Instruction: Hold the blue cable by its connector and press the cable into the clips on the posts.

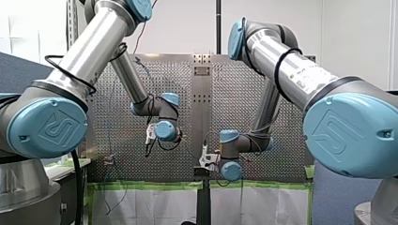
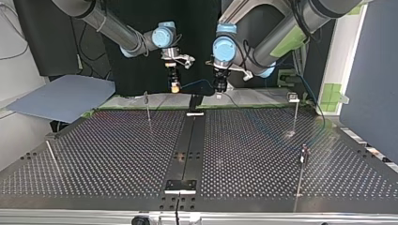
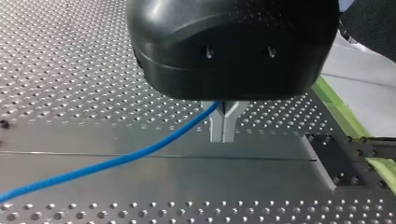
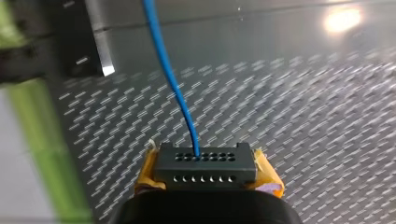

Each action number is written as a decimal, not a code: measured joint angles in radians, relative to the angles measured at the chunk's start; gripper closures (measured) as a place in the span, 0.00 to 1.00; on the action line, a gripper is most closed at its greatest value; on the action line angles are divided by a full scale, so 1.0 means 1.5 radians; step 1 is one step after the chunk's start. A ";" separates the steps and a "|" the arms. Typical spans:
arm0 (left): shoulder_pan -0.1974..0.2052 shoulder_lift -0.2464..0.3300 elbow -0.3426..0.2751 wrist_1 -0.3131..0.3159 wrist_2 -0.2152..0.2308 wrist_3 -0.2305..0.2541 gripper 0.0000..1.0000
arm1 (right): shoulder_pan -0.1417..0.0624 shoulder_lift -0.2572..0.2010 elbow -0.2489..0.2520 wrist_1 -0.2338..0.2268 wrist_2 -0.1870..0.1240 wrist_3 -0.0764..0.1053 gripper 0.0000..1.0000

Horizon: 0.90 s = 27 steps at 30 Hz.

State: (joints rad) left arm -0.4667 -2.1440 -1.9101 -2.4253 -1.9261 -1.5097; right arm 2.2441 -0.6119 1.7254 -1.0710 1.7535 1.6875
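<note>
The blue cable (image 4: 170, 79) ends in a black connector (image 4: 205, 165) with rows of holes. My right gripper (image 4: 205, 169) is shut on that connector between yellow pads (image 4: 268, 179). In the top view the right gripper (image 2: 174, 87) hangs over the table's far edge, and the cable (image 2: 193, 84) spans the short gap to my left gripper (image 2: 219, 89). My left gripper (image 3: 223, 136) has its metal fingers (image 3: 216, 126) shut on the cable (image 3: 116, 161), which trails off beside it above the plate. Thin posts (image 2: 148, 107) (image 2: 295, 111) (image 2: 302, 161) with clips stand apart from the cable.
A dark centre rail (image 2: 190, 140) runs across the perforated table (image 2: 103, 150). Another post (image 2: 52, 158) leans near the top view's left edge. A blue-grey board (image 2: 63, 97) lies off the table beyond it. Green tape (image 3: 343, 112) marks the table's far edge.
</note>
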 joint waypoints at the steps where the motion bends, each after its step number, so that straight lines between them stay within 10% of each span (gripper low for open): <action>1: -0.001 -0.005 0.000 0.005 0.000 0.000 0.99 | -0.002 0.004 0.005 -0.003 0.000 0.001 1.00; 15: -0.031 -0.094 0.045 0.083 -0.001 -0.004 0.99 | -0.052 0.014 0.088 -0.036 -0.007 -0.002 1.00; 27: -0.082 -0.164 0.114 0.101 -0.019 -0.022 0.99 | -0.107 0.014 0.096 -0.045 -0.030 -0.019 1.00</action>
State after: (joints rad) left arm -0.5900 -2.3903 -1.7390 -2.2738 -1.9545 -1.5430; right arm 2.0830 -0.5914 1.8700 -1.1382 1.7086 1.6596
